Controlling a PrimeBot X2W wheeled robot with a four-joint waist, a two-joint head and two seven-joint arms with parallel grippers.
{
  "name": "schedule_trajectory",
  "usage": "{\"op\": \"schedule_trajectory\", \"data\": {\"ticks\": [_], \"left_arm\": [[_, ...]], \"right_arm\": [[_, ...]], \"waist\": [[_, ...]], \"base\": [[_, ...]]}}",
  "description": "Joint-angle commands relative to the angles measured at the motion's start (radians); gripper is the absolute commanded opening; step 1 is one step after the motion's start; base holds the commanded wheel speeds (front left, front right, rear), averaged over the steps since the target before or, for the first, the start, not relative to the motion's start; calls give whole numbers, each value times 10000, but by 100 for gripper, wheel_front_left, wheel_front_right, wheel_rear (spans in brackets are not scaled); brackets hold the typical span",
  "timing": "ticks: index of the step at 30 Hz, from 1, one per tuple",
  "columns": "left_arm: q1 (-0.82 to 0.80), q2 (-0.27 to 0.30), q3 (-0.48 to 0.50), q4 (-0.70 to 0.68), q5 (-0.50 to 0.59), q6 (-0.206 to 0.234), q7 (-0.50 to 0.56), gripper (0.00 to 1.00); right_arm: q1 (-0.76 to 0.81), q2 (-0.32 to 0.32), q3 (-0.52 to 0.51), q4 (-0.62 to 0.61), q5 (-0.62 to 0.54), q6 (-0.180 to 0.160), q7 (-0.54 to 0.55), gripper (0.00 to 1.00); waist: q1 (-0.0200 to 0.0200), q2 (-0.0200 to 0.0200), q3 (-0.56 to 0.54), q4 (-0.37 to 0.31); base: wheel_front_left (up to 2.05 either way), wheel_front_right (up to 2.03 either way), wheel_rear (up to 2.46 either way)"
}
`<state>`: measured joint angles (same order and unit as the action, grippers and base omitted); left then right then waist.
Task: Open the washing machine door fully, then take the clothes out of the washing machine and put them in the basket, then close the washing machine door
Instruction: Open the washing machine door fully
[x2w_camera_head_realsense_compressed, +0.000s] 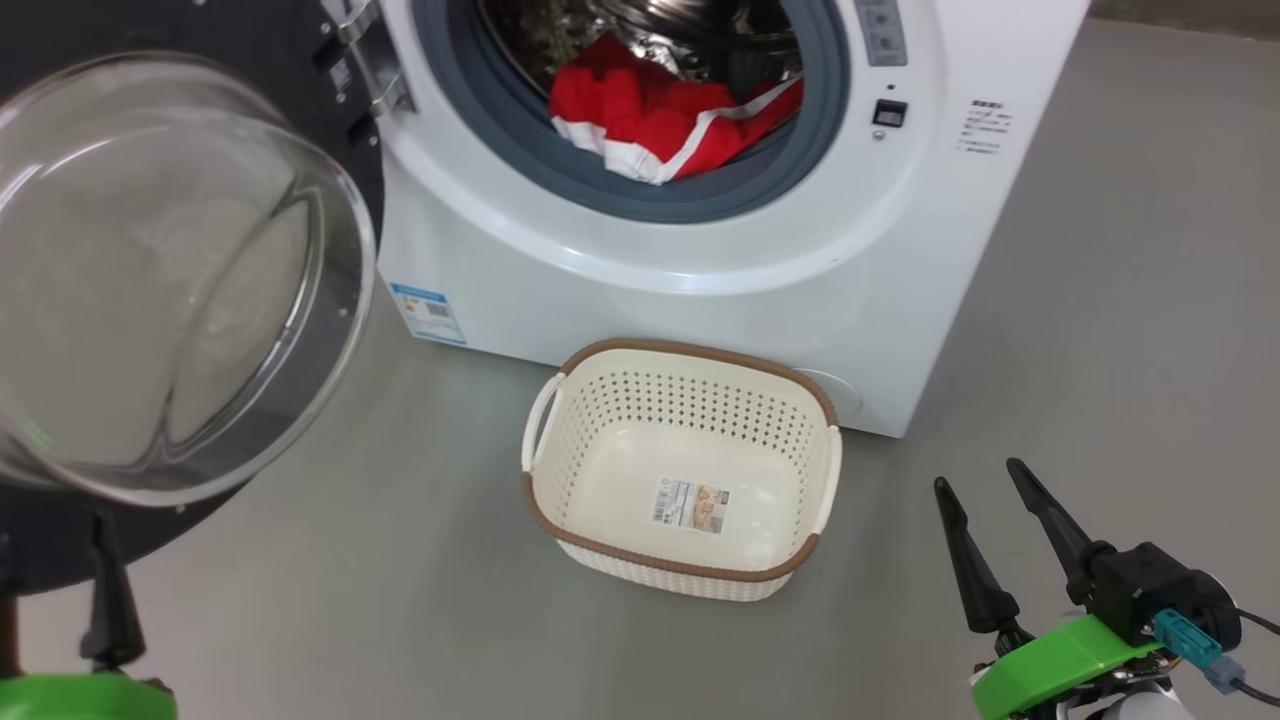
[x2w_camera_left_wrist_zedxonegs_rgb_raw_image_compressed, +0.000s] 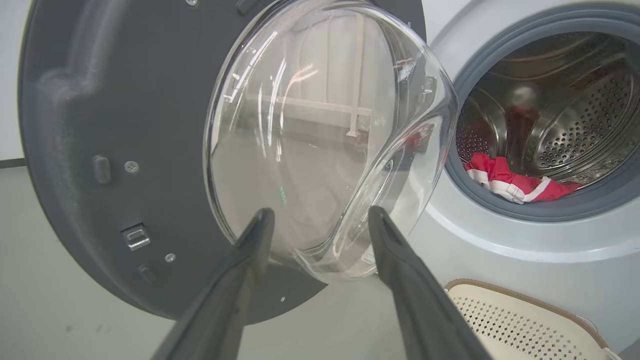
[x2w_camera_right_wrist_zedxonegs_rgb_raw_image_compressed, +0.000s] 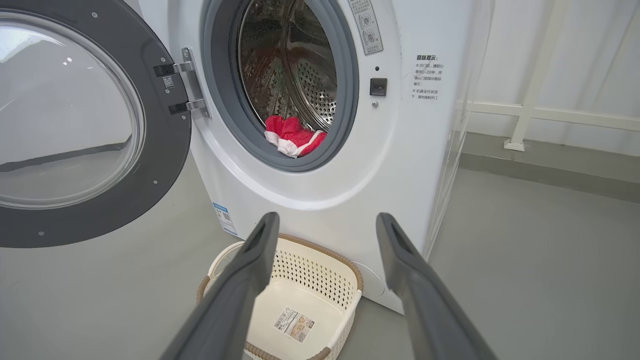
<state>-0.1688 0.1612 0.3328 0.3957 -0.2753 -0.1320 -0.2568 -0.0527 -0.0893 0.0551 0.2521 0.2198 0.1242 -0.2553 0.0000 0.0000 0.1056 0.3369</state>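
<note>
Left pincer (x2w_camera_left_wrist_zedxonegs_rgb_raw_image_compressed: 320, 220) & right pincer (x2w_camera_right_wrist_zedxonegs_rgb_raw_image_compressed: 327, 222) are wide open, nothing held; the clothes (x2w_camera_head_realsense_compressed: 660, 120) look soft & light, so pinch the bunched fold near the rubber ring (x2w_camera_head_realsense_compressed: 610, 195).

clothes (x2w_camera_head_realsense_compressed: 660, 125) in washer (x2w_camera_head_realsense_compressed: 700, 290), basket (x2w_camera_head_realsense_compressed: 690, 352) in front, door (x2w_camera_head_realsense_compressed: 170, 280) L

Grey floor (x2w_camera_head_realsense_compressed: 1100, 300) all around me. Far right I see white wall (x2w_camera_right_wrist_zedxonegs_rgb_raw_image_compressed: 590, 50), white railing (x2w_camera_right_wrist_zedxonegs_rgb_raw_image_compressed: 529, 95) before it, grey ledge (x2w_camera_right_wrist_zedxonegs_rgb_raw_image_compressed: 550, 160) below.
</note>
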Motion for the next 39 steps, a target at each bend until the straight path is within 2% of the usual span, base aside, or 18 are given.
{"op": "schedule_trajectory", "data": {"ticks": [1,8,23,39], "left_arm": [[167,249,140,-517,-113,14,-49,100],[783,52,-501,-1361,-137,14,-49,100],[1380,305,-1967,-2561,-703,14,-49,100],[1446,328,-2211,-3057,-694,13,-49,100]], "right_arm": [[-5,-12,146,-296,71,65,-65,100],[124,70,-49,-420,68,65,-65,100],[241,182,-507,-721,72,65,-65,100],[203,345,-792,-945,113,65,-65,100]], "waist": [[0,0,-125,-253],[0,0,-147,-831],[0,0,41,-2225],[0,0,383,-3599]], "base": [[0,0,0],[0,0,0],[0,0,0],[0,0,0]]}}
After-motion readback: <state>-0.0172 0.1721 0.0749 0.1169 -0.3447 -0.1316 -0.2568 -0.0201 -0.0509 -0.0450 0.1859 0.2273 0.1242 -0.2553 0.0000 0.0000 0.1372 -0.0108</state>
